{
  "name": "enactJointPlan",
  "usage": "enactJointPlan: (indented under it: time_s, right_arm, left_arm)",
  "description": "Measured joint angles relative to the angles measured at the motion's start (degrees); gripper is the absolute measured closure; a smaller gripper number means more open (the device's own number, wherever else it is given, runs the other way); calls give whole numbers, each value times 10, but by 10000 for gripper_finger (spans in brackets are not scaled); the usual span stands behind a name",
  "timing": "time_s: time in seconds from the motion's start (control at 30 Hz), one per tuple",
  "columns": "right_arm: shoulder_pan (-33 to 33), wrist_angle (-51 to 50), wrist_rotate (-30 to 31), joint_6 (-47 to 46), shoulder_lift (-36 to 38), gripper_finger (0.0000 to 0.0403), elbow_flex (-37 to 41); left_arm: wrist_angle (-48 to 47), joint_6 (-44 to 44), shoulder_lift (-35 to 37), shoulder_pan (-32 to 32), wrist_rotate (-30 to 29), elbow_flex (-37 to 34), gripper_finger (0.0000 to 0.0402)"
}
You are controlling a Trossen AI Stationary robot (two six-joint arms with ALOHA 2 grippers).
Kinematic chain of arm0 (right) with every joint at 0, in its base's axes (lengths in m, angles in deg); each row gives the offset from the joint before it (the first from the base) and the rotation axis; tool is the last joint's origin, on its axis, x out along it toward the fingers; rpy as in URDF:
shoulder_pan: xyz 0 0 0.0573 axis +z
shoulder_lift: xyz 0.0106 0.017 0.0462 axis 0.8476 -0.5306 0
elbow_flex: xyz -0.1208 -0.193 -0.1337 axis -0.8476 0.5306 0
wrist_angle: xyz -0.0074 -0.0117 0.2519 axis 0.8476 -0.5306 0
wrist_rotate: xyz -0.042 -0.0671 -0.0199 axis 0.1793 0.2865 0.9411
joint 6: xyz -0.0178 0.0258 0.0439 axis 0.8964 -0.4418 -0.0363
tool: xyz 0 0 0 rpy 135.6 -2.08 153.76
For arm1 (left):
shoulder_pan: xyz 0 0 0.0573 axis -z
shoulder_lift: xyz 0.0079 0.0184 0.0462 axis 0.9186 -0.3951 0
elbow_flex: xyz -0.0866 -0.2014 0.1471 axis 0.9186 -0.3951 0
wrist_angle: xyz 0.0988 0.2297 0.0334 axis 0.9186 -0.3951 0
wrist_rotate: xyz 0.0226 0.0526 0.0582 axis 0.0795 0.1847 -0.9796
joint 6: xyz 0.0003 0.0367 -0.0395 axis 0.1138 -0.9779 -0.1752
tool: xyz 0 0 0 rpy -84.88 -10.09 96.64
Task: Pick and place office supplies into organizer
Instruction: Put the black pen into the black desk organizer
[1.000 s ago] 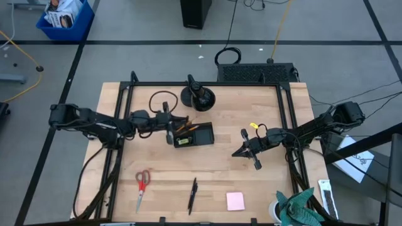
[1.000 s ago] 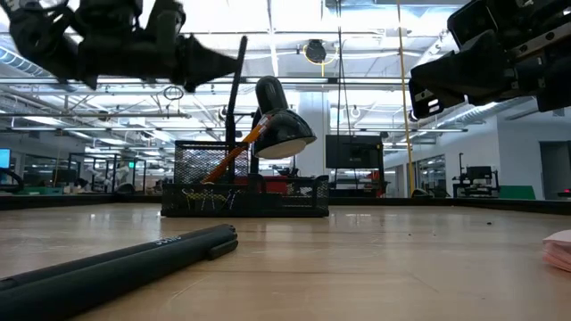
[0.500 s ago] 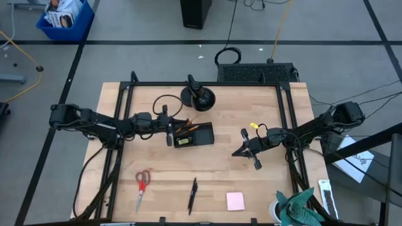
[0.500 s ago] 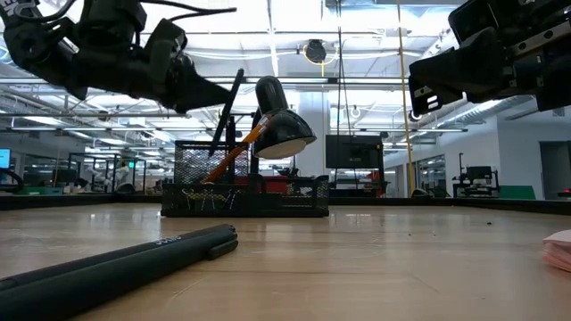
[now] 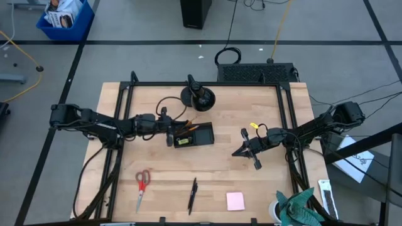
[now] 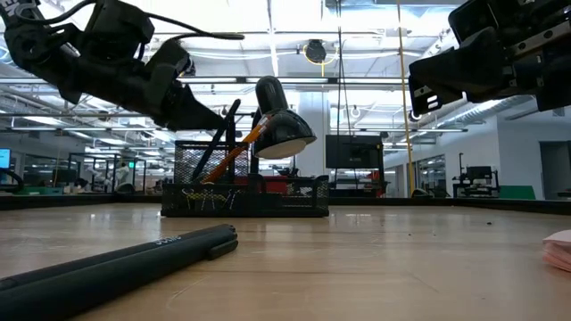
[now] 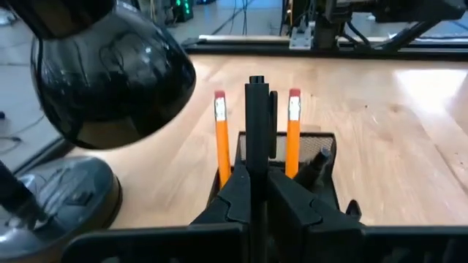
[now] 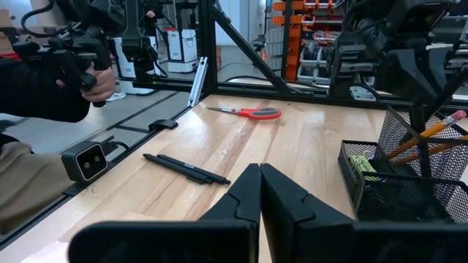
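The left gripper (image 7: 254, 191) pinches a black pen (image 7: 255, 124) over the organizer (image 5: 193, 134), between two orange pencils (image 7: 221, 135). A black lamp (image 7: 110, 69) crowds close beside it. The right gripper (image 5: 242, 151), fingers together, waits far off. Scissors (image 5: 142, 182) lie at the front left.

Bright, even overhead light; softness only close to the lenses

From above, the wooden tabletop (image 5: 213, 163) is evenly lit with faint shadows. At table height, ceiling lights glare white, leaving the arms as dark silhouettes, and the nearest black pen (image 6: 116, 259) is blurred. The lamp shade (image 7: 110, 69) carries soft highlights and looks out of focus.
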Motion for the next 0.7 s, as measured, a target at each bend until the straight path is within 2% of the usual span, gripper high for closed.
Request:
enactJointPlan:
  time_s: [0.27,0.53,0.7]
  right_arm:
    - [0,0,0,0,0,403,0]
    - [0,0,0,0,0,403,0]
    - [0,0,0,0,0,403,0]
  left_arm:
    - [-4,7,0,0,-8,0,393]
    - [-12,8,0,0,-25,0,352]
    - [-32,7,0,0,-26,0,356]
